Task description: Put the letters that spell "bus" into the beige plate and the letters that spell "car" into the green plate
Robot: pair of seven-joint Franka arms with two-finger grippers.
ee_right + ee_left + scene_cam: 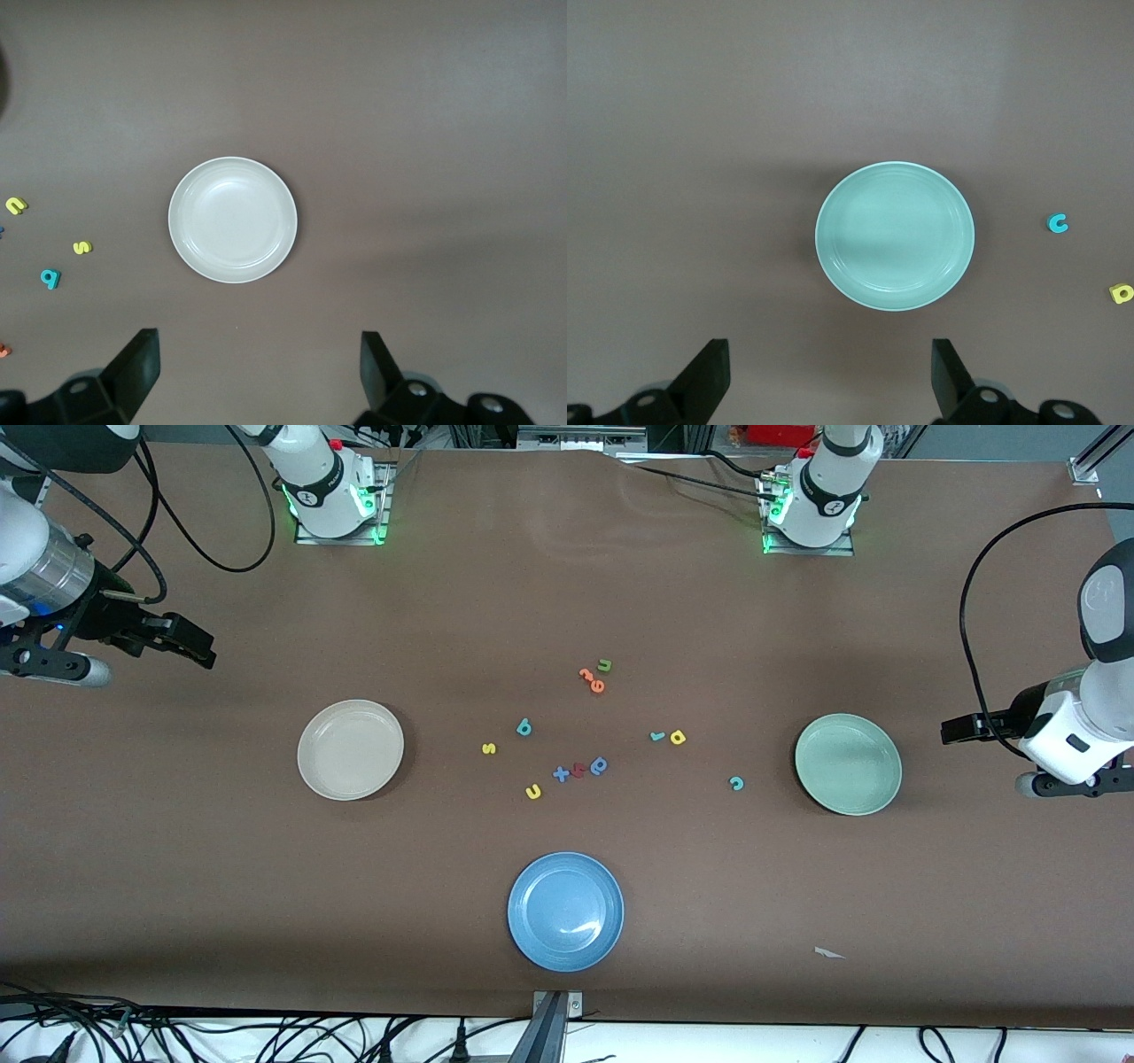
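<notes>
Waiting high at each end of the tabletop (pixel 177 886), jaws spread wide and empty: left gripper (pixel 828 376) beside the green plate (pixel 848 763), right gripper (pixel 257 376) beside the beige plate (pixel 350 749). Lying scattered between the plates, letters and a plus sign; teal "c" (pixel 736 783) nearest the left arm, yellow "s" (pixel 488 748) nearest the right.

Matt brown table (pixel 266 886), glossy blue plate (pixel 532 943) — smooth.
</notes>
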